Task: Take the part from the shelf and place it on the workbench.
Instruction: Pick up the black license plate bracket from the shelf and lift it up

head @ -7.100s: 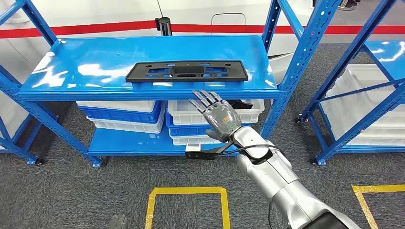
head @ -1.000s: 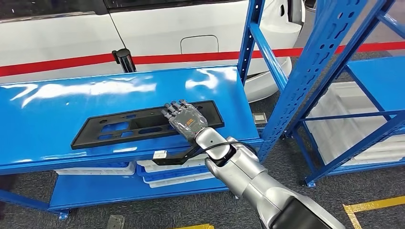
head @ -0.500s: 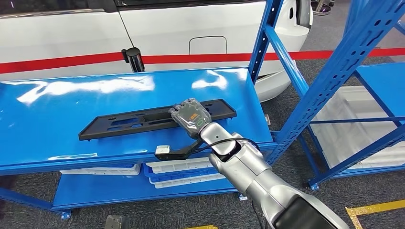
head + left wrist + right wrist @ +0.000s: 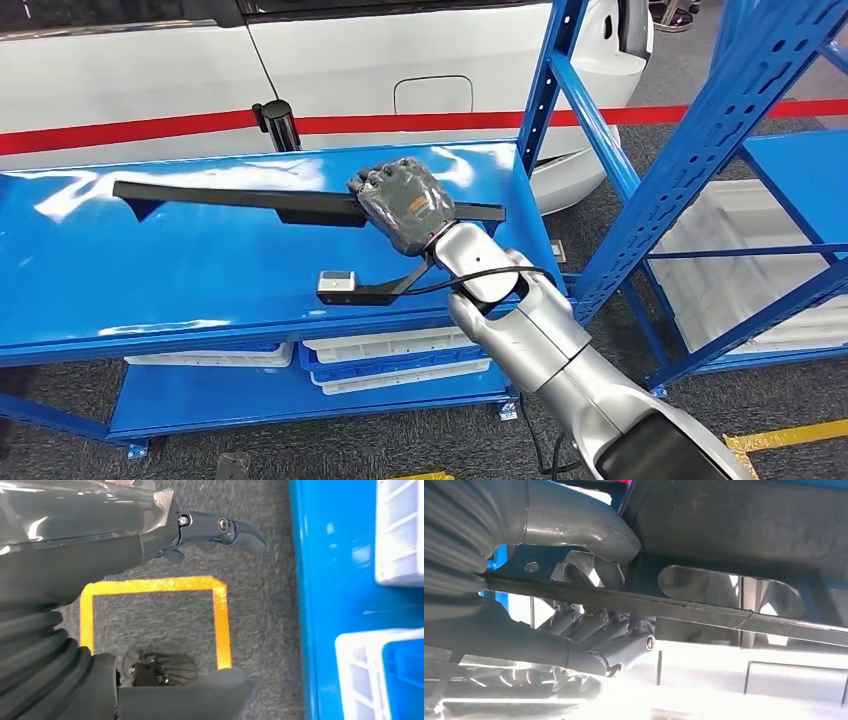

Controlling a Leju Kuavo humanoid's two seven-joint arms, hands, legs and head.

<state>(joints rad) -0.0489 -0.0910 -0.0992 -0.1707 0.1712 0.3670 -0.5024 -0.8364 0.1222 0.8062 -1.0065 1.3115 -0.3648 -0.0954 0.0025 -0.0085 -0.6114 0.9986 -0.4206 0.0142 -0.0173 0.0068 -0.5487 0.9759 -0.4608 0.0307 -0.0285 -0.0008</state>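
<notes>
The right hand (image 4: 405, 203) is closed around the part (image 4: 230, 198), a long, flat black plastic piece with slots cut through it, gripping it right of its middle. In the right wrist view the thumb (image 4: 574, 525) lies on one face of the part (image 4: 734, 555) and the darker fingers (image 4: 599, 630) curl against the other, with its thin edge running between them. The part is held clear of the shelf top (image 4: 150, 270), seen edge-on, roughly level and running side to side, its long end reaching out to the left and a short end showing just right of the hand. The silver right arm (image 4: 520, 340) comes up from the lower right, with a small camera bracket (image 4: 345, 288) jutting out beside the wrist above the shelf top. The blue shelf top is glossy and shows bright reflections. Under it sit white and blue bins (image 4: 380, 355) on a lower shelf. Behind the shelf stands a white car (image 4: 400, 60), with a red belt (image 4: 130, 130) stretched from a black post (image 4: 276, 124). A second blue rack (image 4: 740, 150) stands to the right on grey carpet. The left hand (image 4: 150, 535) hangs over grey carpet and a yellow floor marking (image 4: 220, 615), holding nothing; how far its fingers are spread I cannot tell.
</notes>
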